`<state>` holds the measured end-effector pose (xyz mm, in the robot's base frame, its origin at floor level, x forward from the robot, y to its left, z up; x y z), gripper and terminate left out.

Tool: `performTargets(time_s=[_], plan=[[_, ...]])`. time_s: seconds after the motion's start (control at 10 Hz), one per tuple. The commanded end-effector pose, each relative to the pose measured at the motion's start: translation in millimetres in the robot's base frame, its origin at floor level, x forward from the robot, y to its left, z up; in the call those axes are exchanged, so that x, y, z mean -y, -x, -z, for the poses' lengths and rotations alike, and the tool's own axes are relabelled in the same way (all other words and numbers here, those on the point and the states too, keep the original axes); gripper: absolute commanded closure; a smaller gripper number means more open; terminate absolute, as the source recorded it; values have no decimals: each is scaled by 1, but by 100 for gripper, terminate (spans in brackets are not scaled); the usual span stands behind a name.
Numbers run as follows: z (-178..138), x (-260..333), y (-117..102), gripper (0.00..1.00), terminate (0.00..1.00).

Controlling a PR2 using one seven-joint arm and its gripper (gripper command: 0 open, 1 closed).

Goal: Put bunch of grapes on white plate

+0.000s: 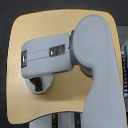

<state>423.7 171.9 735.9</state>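
The arm (92, 60) hides most of the bench (40, 27) and the plate (45, 87). The grapes (35, 83) sit at the plate's edge under the claw (34, 80), whose grip I cannot tell; releasing blind could roll them off.

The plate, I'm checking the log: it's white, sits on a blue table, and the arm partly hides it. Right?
Not quite. The table is tan wood-coloured, not blue, as the exterior view shows. The white plate does sit on it, partly hidden by the arm.
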Motion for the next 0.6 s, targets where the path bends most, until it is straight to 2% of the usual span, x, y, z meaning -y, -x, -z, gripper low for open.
performTargets(time_s=[0.0, 0.5], plan=[[6, 0, 5, 100, 0], [20, 1, 4, 100, 0]])
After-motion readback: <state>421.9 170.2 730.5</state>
